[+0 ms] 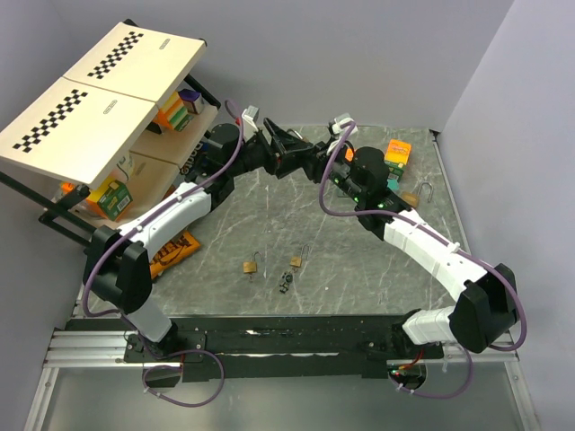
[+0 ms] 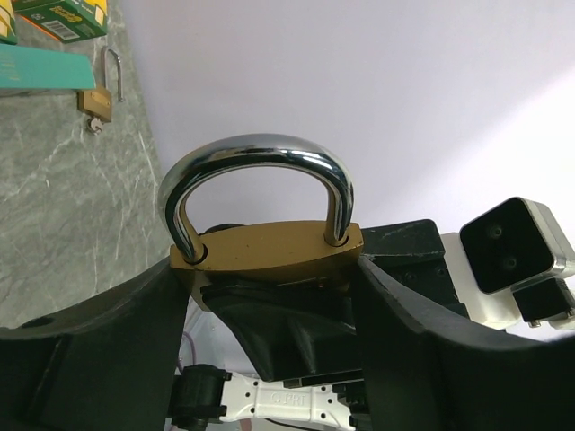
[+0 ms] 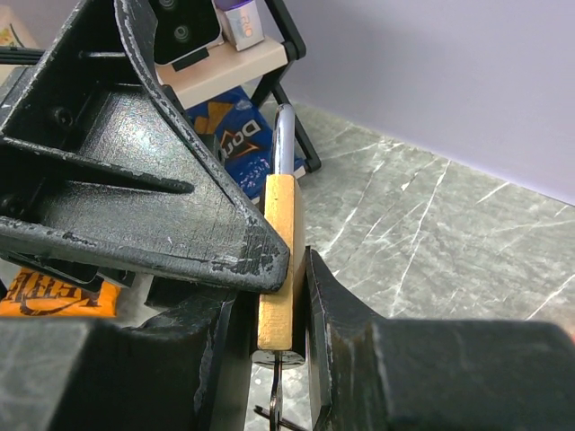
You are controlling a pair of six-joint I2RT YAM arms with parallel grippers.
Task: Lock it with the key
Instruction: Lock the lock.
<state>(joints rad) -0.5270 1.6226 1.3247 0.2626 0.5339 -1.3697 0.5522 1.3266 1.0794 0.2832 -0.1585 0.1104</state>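
Big brass padlock is held in the air over the far middle of the table, chrome shackle up, both legs look seated in the body. Right gripper is clamped on its flat faces. Left gripper straddles the body's narrow ends, fingers right at the corners; cannot tell if they press or only flank it. A thin dark bit hangs under the body in the right wrist view, maybe a key, unclear.

Key bunch lies on the table near centre, well apart from both grippers and to their near side, just beside the small brass padlocks. Too small to read its long axis.

Judgement: the right gripper would open and let go next while the left keeps the lock.
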